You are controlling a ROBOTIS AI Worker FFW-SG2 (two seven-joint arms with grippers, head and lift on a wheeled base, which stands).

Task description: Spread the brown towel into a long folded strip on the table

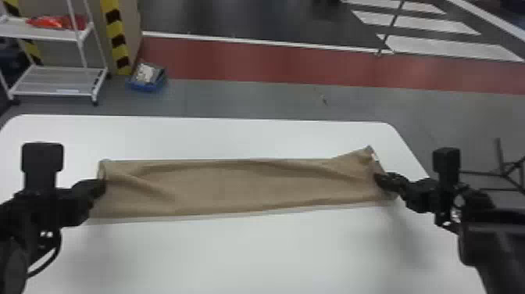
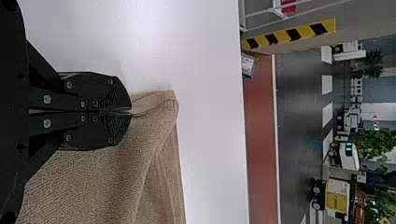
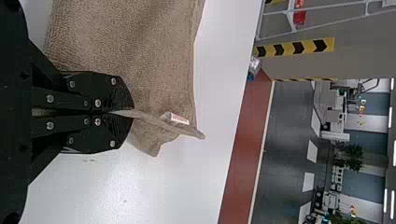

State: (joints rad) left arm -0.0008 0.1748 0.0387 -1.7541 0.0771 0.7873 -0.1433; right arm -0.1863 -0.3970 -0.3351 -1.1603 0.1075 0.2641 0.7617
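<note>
The brown towel lies as a long strip across the white table, with shallow wrinkles and its far right corner poking outward. At its left end is my left gripper; my right gripper is at the right end. In the left wrist view the left gripper is shut on the edge of the towel. The right wrist view has the right gripper shut on the other end of the towel, where a small white tag sticks up near the corner.
The white table extends in front of and behind the towel, with its far edge and rounded right corner in sight. On the floor beyond stand a white shelf cart and a blue box.
</note>
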